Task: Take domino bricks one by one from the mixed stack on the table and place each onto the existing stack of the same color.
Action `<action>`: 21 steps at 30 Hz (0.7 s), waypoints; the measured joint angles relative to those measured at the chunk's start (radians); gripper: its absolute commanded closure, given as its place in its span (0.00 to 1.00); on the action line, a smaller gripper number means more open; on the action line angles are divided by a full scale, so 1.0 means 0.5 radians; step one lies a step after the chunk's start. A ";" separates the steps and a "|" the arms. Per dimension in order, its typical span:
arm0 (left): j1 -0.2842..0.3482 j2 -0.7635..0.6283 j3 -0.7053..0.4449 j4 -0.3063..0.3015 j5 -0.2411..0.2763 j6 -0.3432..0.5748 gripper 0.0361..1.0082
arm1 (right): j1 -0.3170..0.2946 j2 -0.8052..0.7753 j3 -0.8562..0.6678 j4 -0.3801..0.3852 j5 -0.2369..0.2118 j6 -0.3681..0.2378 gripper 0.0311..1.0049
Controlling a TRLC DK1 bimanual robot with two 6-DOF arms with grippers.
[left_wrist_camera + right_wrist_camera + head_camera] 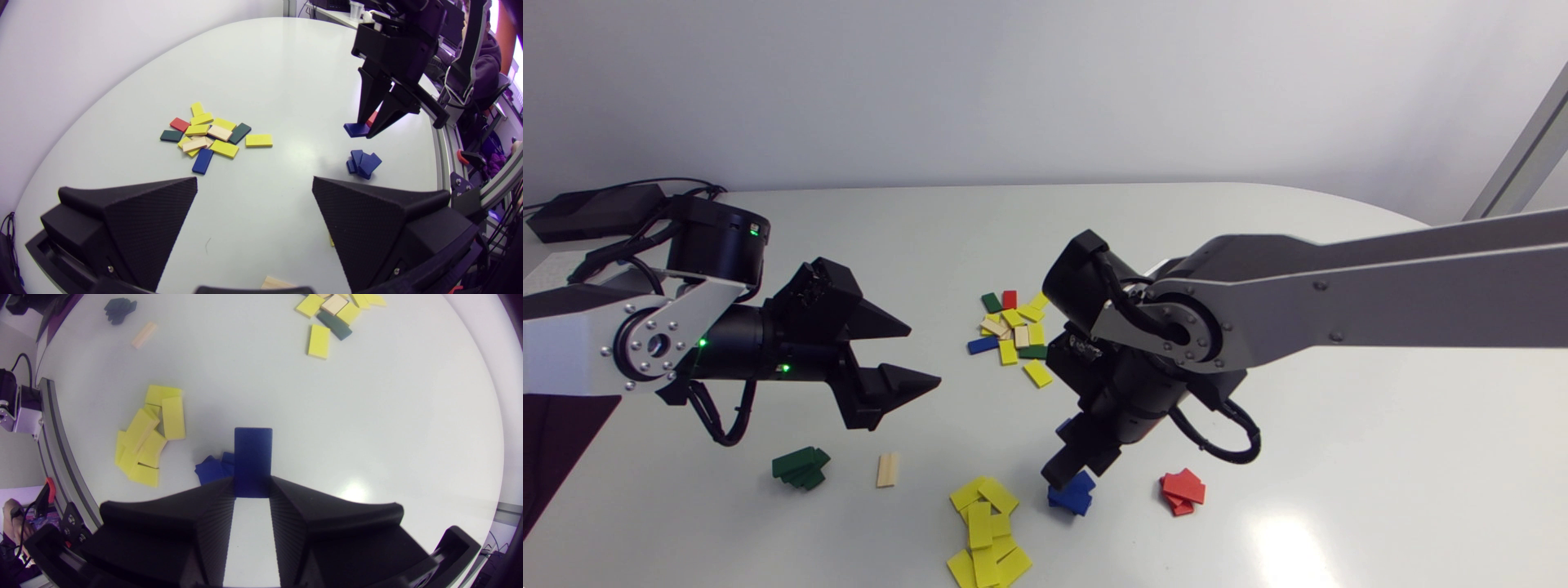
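Note:
My right gripper (252,486) is shut on a blue brick (253,455), holding it flat and just above the blue stack (209,470). The left wrist view shows the same blue brick (356,129) hanging in the right gripper (369,131) over the blue stack (363,163). In the head view the right gripper (1072,467) points down at the blue stack (1072,495). The mixed pile (1013,329) of yellow, green, red, blue and wooden bricks lies mid-table. To the pile's left, above the table, my left gripper (921,356) is open and holds nothing.
Along the table's near side lie a green stack (800,468), a single wooden brick (888,469), a loose yellow stack (985,531) and a red stack (1183,492). A lone yellow brick (1037,373) lies just beside the mixed pile.

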 measured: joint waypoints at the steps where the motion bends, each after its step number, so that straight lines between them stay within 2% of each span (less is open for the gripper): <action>1: -0.009 0.017 0.000 0.013 -0.008 -0.009 0.00 | 0.008 -0.005 -0.014 0.001 -0.014 0.000 0.86; 11: -0.081 0.101 0.000 0.110 -0.055 -0.066 0.00 | 0.092 -0.098 -0.111 0.007 -0.032 -0.018 0.86; 21: -0.159 0.139 0.000 0.134 -0.099 -0.098 0.00 | 0.159 -0.122 -0.160 0.014 -0.068 -0.046 0.86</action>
